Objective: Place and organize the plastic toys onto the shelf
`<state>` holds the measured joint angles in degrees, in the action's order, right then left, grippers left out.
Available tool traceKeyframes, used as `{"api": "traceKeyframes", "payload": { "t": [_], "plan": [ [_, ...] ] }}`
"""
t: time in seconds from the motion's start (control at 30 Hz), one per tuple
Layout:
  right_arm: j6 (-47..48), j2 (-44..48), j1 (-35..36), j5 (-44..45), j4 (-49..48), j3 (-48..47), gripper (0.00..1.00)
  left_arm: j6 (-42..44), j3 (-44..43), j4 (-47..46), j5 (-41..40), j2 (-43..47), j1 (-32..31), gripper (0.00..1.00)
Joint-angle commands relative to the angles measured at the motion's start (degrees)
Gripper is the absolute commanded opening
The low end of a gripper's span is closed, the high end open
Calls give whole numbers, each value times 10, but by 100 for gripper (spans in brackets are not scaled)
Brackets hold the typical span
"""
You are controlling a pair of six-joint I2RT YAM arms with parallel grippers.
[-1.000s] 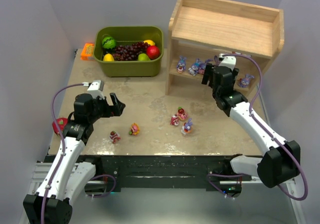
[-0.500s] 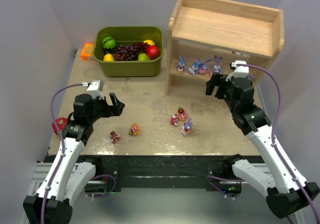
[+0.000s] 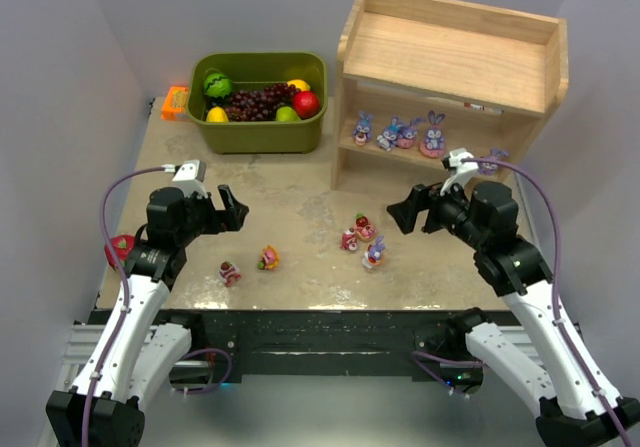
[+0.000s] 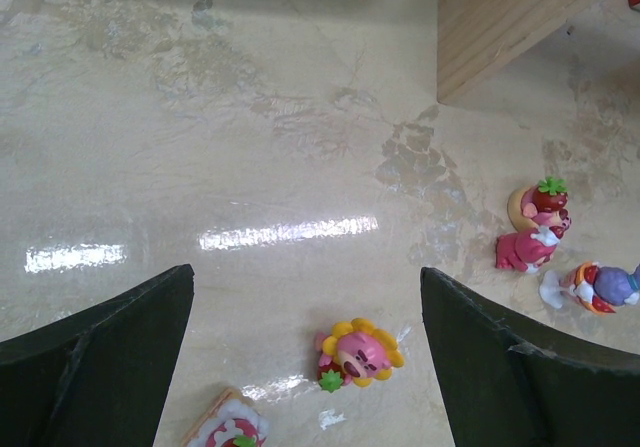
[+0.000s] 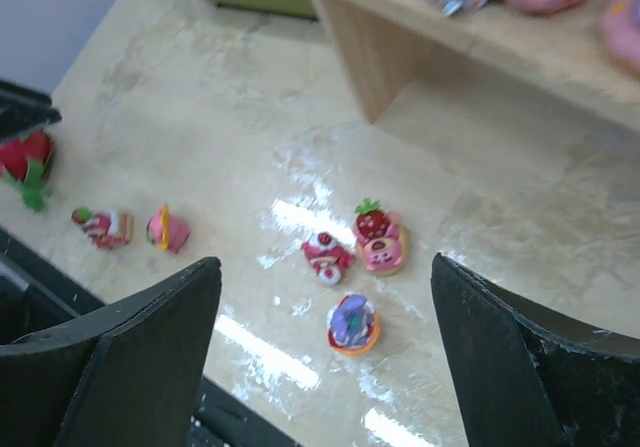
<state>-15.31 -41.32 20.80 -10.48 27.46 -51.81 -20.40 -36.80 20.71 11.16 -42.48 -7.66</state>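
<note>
The wooden shelf (image 3: pixel 450 62) stands at the back right. Several blue-purple bunnies (image 3: pixel 433 135) line its lower tier. On the table, a strawberry-topped bear (image 5: pixel 378 235), a red bear (image 5: pixel 328 255) and a purple bunny on an orange base (image 5: pixel 353 322) form a cluster. My right gripper (image 3: pixel 400 212) hovers open just right of that cluster (image 3: pixel 364 239). Further left lie a flower bear (image 4: pixel 362 354) and a strawberry toy (image 4: pixel 235 432). My left gripper (image 3: pixel 232 209) hangs open above and behind these two, holding nothing.
An olive-green bin (image 3: pixel 205 132) of fake fruit sits at the back left, an orange object (image 3: pixel 175 102) beside it. A red-pink fruit (image 3: pixel 118 250) lies at the table's left edge, close to my left arm. The shelf's side board (image 4: pixel 500 27) stands on the table.
My right gripper has drawn back from the shelf's lower tier and swung left over the table, uncovering a bunny on a pink base. The left arm has not moved.
</note>
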Motion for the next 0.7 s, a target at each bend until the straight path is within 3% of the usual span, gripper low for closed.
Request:
{"api": "traceKeyframes", "payload": {
  "t": [0.0,0.4,0.67],
  "plan": [
    [-1,-17,2,-84,4,61,87,6,-6,-9,-9,1,-2,99],
    [-97,-90,63,-20,-48,133,65,5,-5,-9,-7,0,-2,99],
    [-126,-140,106,56,-59,133,48,5,-3,-11,6,-5,-3,99]
  ]
}}
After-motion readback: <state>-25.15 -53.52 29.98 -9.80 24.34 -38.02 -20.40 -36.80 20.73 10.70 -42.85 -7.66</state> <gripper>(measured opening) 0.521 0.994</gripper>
